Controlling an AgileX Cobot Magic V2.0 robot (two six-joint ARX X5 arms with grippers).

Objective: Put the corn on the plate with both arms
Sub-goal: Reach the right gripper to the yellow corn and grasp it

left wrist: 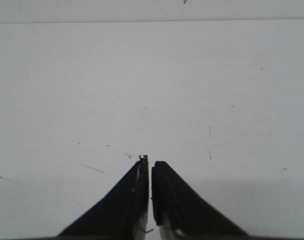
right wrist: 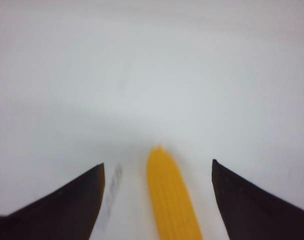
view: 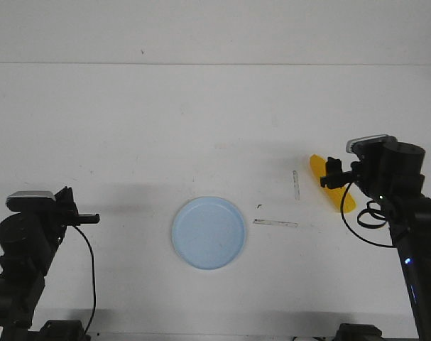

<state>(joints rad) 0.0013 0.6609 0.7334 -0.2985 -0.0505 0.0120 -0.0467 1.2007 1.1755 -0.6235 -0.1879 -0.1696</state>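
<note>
Jaws, front view: right jaws point(view: 334, 172) sit over the upper part of the corn point(view: 319, 168); their spread cannot be judged from this view. Left jaws point(view: 89, 218) hang above bare bench, well apart from the plate.
Corn, front view: yellow cob lying flat on the white bench point(view: 201, 114) at the right side, partly hidden by the right arm point(view: 400, 192); well apart from the plate.
Plate, front view: pale blue round plate point(view: 209, 233) on the bench between the two arms, nothing on it.
Left arm, front view: left arm point(view: 27, 241) stands at the left edge, to the left of the plate.
Bench marks, front view: two thin pale strips point(view: 275, 223) lie between plate and corn.
Jaws, left wrist view: left jaws point(left wrist: 150, 172) pressed nearly together, only a narrow slit between the two black fingers point(left wrist: 172, 200), nothing held.
Bench, left wrist view: white surface with small dark specks.
Jaws, right wrist view: right jaws point(right wrist: 158, 170) spread wide, one finger on each side of the corn point(right wrist: 169, 195), not touching it.
Corn, right wrist view: tapered tip points away from the wrist; cob lies on the bench midway between the fingers; picture is blurred.
</note>
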